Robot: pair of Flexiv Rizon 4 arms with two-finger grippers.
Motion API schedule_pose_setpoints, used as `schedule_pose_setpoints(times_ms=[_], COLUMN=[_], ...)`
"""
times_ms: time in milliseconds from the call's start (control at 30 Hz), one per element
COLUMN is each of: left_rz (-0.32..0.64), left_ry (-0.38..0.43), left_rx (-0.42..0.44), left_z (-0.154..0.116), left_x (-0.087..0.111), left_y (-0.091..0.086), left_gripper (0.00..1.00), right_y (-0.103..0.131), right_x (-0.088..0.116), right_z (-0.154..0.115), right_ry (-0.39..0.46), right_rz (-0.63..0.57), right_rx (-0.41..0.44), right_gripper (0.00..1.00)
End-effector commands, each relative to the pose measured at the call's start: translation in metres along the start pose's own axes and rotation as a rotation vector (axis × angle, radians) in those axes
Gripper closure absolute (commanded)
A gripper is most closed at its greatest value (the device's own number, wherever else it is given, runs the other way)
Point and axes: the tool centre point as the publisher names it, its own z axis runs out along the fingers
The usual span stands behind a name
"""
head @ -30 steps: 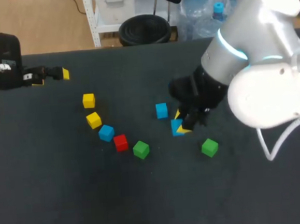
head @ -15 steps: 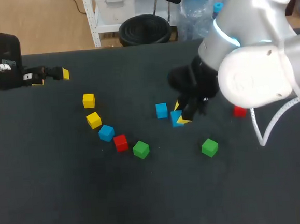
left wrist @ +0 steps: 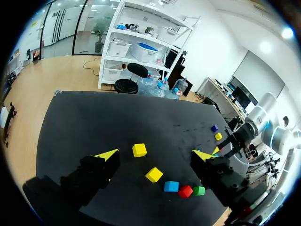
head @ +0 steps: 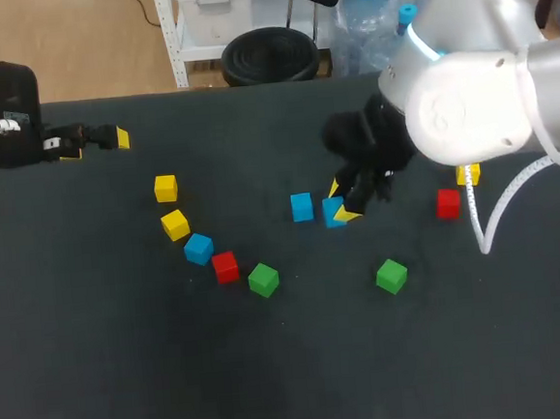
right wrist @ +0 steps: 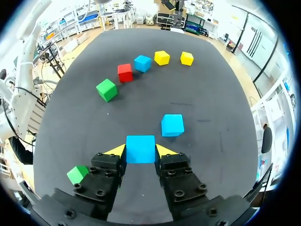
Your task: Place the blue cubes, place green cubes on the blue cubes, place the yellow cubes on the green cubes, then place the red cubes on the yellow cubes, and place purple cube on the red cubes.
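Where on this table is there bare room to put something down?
Bare: the near strip in front of both green cubes, and the far middle beyond the loose blue cube. Crowded: the curved row of five cubes at left, and around the right arm's jaws and their blue cube.

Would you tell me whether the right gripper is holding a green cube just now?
No, the right gripper is shut on a small blue cube, which its two fingers touch from opposite sides.
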Motion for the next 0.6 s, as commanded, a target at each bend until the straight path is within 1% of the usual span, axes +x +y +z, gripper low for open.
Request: schedule_pose_setpoints(times_ms=[33,167,600], left_rz=[0.0,0.0,0.0], left_ry=[0.0,0.0,0.0], left_rx=[0.0,0.0,0.0], left_z=[0.0,0.0,0.0], left_x=[0.0,0.0,0.0], left_y=[0.0,0.0,0.0], left_gripper=[0.0,0.0,0.0], right_y=[-0.0052,-0.0038,-0.0038], right_x=[0.0028,0.0031,0.0031], right_z=[0.0017,-0.003,-0.003], right_ry=[0.0,0.012,0.012], right_rz=[0.006,0.026,0.026], right_rx=[-0.008,0.02,0.02], right_gripper=[1.0,1.0,1.0])
